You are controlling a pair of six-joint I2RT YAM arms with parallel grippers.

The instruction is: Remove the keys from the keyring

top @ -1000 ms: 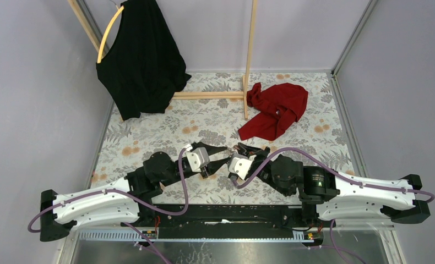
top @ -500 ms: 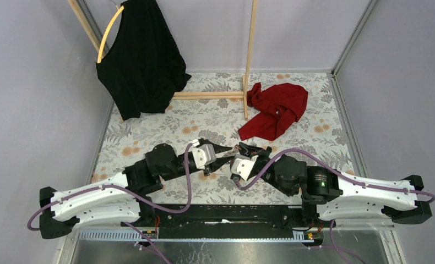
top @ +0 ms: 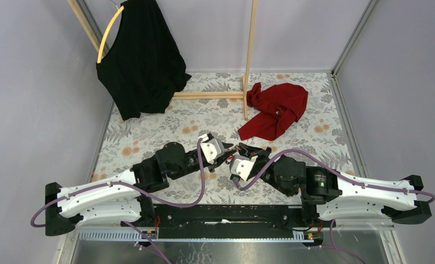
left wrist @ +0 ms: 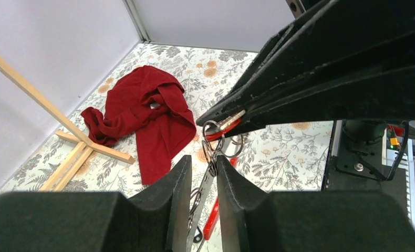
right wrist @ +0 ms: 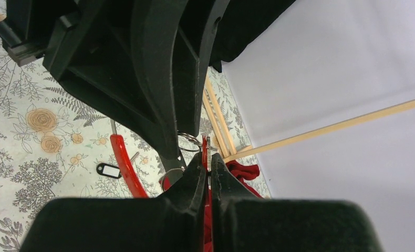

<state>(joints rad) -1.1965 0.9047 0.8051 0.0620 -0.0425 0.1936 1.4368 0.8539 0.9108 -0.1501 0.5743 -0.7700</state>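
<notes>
My right gripper (top: 240, 148) is shut on the red part of the keyring (right wrist: 205, 149); in the left wrist view its tips (left wrist: 205, 119) pinch that red piece and a small silver key (left wrist: 230, 121). Thin wire rings (left wrist: 231, 149) hang below them. A flat metal key blade (left wrist: 203, 194) hangs down between my left gripper's (left wrist: 203, 158) fingers, which stand narrowly apart around it. A red strap (right wrist: 122, 165) hangs beside it, and a black tag with a white label (right wrist: 106, 169) hangs from the keyring above the floral table. The two grippers meet tip to tip at mid-table (top: 233, 148).
A crumpled red cloth (top: 275, 110) lies just behind the grippers. A wooden rack (top: 249, 60) stands at the back, with a black garment (top: 141, 60) on a yellow hanger hoop (top: 108, 36) at the back left. Grey walls close in both sides.
My left arm has moved right and forward, bringing its fingers up around the hanging key at the right gripper's tips. The right gripper has held still.
</notes>
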